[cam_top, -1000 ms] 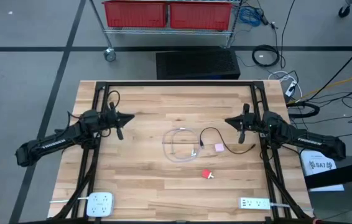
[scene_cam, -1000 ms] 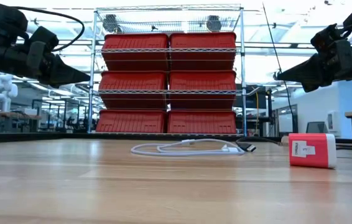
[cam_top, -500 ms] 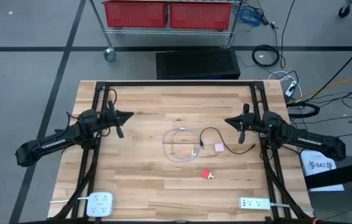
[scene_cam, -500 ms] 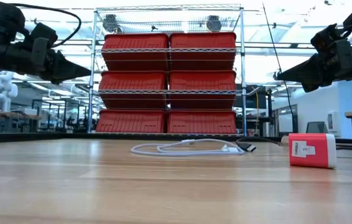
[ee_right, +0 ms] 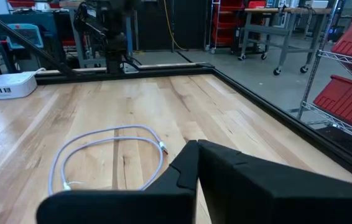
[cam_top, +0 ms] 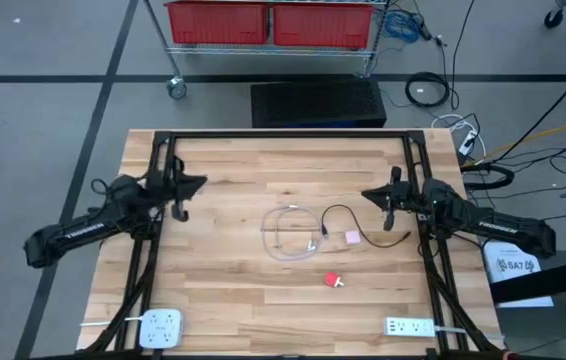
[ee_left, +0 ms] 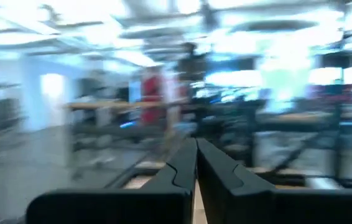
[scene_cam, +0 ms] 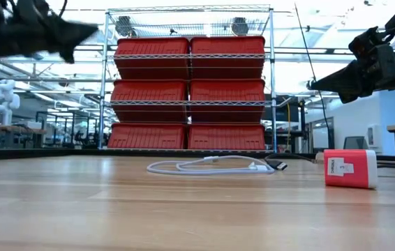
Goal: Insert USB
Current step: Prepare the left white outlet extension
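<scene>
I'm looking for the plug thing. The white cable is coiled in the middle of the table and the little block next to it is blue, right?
Not quite. The white cable is coiled mid-table, but the little block near it is red, not blue. The high view shows it, and the low view shows it too. Neither claw is touching either one.

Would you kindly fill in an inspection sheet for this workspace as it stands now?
Surface: wooden table, bare planks.
Job's things: white USB cable coiled mid-table; red charger block in front of it.
Clutter: pink square; white charging hub; power strip.
Grippers: left gripper and right gripper shut, empty, above the table edges.
Cables: black cable beside the white one.
Surroundings: red bins on wire shelving.
</scene>
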Controlling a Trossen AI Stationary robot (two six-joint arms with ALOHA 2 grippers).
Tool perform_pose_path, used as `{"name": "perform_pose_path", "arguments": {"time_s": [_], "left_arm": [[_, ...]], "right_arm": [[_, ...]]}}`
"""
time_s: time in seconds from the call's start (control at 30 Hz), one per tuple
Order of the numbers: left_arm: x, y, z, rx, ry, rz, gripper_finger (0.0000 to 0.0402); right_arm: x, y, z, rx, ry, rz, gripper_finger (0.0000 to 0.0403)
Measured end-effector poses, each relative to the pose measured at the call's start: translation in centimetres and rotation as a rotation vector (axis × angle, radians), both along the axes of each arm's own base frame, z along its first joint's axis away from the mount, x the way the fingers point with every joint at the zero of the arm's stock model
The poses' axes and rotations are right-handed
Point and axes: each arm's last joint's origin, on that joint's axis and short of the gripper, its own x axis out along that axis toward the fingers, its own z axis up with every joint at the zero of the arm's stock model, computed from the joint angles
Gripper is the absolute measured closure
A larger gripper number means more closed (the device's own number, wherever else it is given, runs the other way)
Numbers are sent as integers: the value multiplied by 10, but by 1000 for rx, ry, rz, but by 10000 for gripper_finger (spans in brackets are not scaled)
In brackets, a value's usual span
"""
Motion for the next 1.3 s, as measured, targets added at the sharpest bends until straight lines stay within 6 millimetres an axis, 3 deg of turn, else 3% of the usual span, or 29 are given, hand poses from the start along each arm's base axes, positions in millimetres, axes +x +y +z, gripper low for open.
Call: {"name": "perform_pose_path", "arguments": {"time_s": [0.27, 0.47, 0.7, 0.87, 1.1, 1.3], "left_arm": [[21, 1, 38, 59, 67, -75, 382], [66, 4, 45, -32, 342, -219, 382], [109, -10, 49, -53, 694, -351, 382], [124, -29, 55, -75, 866, -432, 394], [130, -69, 62, -120, 1007, -526, 398], [130, -111, 40, -234, 1216, -525, 399]], "right_arm": [[0, 0, 0, 0, 0, 0, 403], [0, 0, 0, 0, -1, 1, 403], [0, 0, 1, -2, -6, 0, 403], [0, 0, 1, -3, -9, 0, 403], [0, 0, 2, -7, -22, 0, 403], [0, 0, 6, 35, -77, -4, 403]]}}
